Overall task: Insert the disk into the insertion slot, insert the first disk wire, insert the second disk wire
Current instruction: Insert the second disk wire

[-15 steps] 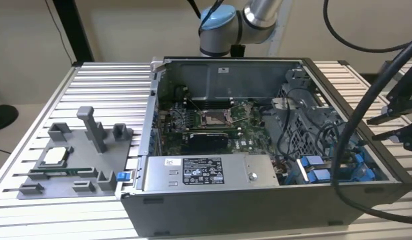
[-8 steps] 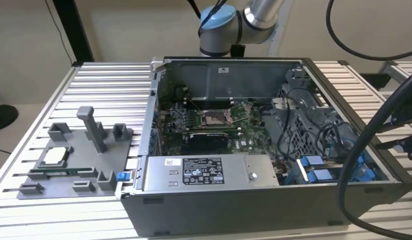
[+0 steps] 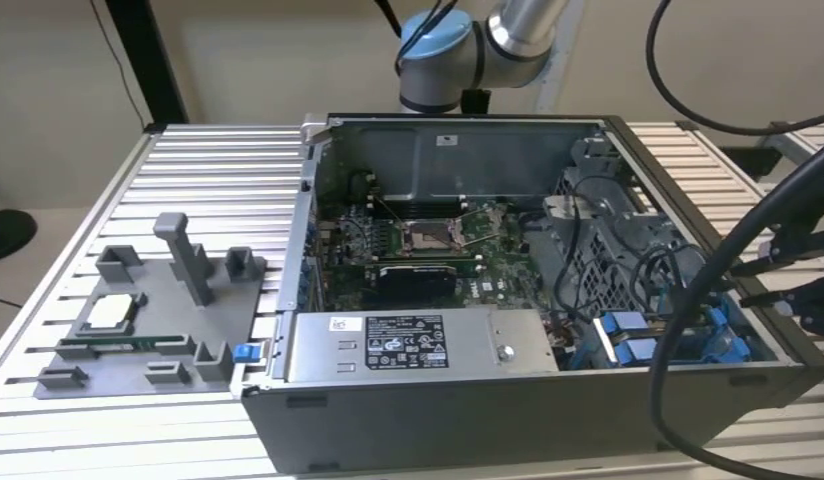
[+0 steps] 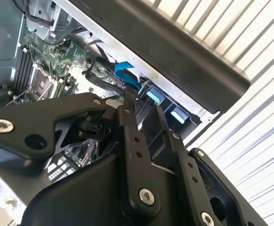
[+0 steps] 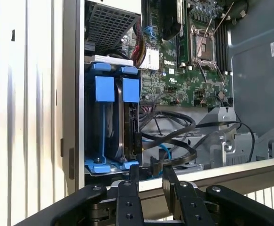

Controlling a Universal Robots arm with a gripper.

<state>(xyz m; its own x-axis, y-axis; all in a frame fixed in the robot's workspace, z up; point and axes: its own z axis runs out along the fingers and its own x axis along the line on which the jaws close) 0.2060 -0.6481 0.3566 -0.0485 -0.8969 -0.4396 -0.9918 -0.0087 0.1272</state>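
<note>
Disk (image 5: 130, 134) first: it stands on edge in its blue carrier, seated in the insertion slot (image 5: 90, 141) at the corner of the open computer case (image 3: 452, 425), just beside a second blue carrier (image 5: 104, 89). Around it all lies the ribbed metal tabletop (image 3: 212, 160). The exterior view takes in the whole case, with the silver power supply (image 3: 399, 350) along its near wall and a grey fixture tray (image 3: 132, 320) right beside the case on the exterior view's left. The arm (image 3: 452, 45) shows its blue-capped joint above the case's far wall. Both wrist views look along the tool (image 5: 150, 174) (image 4: 144, 109), which hangs at the case rim near the drive corner, pointing in toward the bay. Its black fingers (image 5: 133, 176) stand fully open, and I can make out nothing clamped between them. The first wrist view gives the motherboard (image 5: 188, 61) and a loop of black cables (image 5: 174, 141) just beside the disk; the second catches a flat blue cable (image 4: 127, 73) beyond the fingertips.
</note>
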